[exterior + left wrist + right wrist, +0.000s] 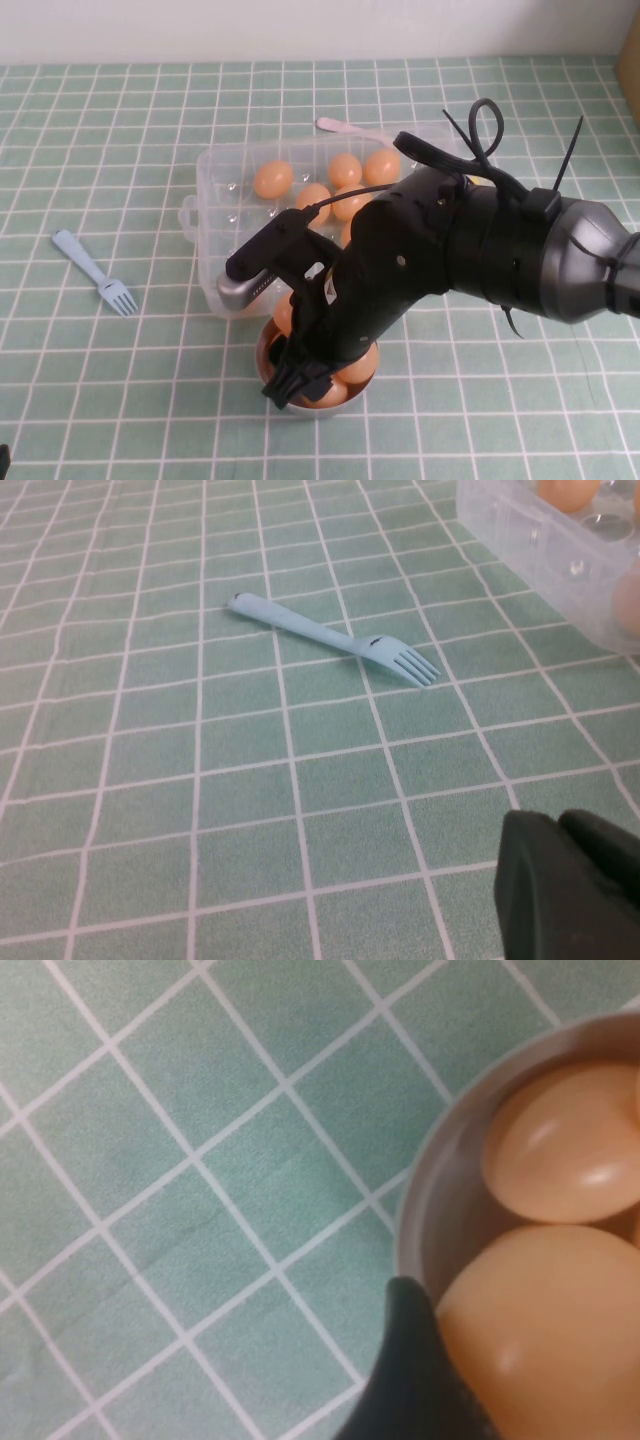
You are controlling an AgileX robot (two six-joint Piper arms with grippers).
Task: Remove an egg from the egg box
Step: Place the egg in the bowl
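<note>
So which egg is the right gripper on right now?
The egg in the grey bowl, against the right gripper finger there; other eggs sit beside it. The left gripper idles near the blue fork.

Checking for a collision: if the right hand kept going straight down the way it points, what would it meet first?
Most likely the eggs in the grey bowl: the right hand points down into it, one finger already beside an egg. The left hand rests near the blue fork.
</note>
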